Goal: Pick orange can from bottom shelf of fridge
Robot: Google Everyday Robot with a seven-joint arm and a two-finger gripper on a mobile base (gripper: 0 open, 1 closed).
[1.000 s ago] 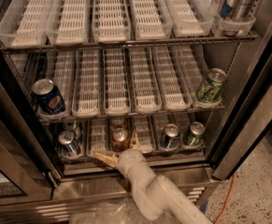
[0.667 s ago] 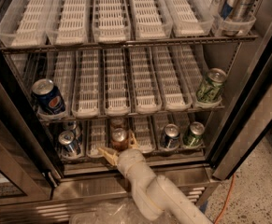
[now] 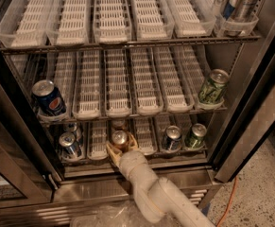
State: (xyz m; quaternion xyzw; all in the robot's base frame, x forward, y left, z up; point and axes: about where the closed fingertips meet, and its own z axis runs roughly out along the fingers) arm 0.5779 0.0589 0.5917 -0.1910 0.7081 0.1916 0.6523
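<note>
The orange can (image 3: 119,137) stands upright in a middle lane at the front of the bottom shelf (image 3: 98,144) of the fridge (image 3: 90,191). It is copper-orange with a silver lid. My gripper (image 3: 121,148) reaches in from below on its white arm. It is open, with one tan finger on each side of the can's lower part. A second can (image 3: 119,125) stands right behind the orange one.
A blue Pepsi can (image 3: 48,98) and a green can (image 3: 212,86) stand on the middle rack. On the bottom shelf are a silver-blue can (image 3: 68,144), a dark can (image 3: 171,138) and a green can (image 3: 196,135). The open door's frame (image 3: 255,122) stands at the right, with an orange cable (image 3: 227,197) on the floor.
My gripper has partly closed around the orange can. Its fingers now sit on either side of the orange can instead of spread wide.
</note>
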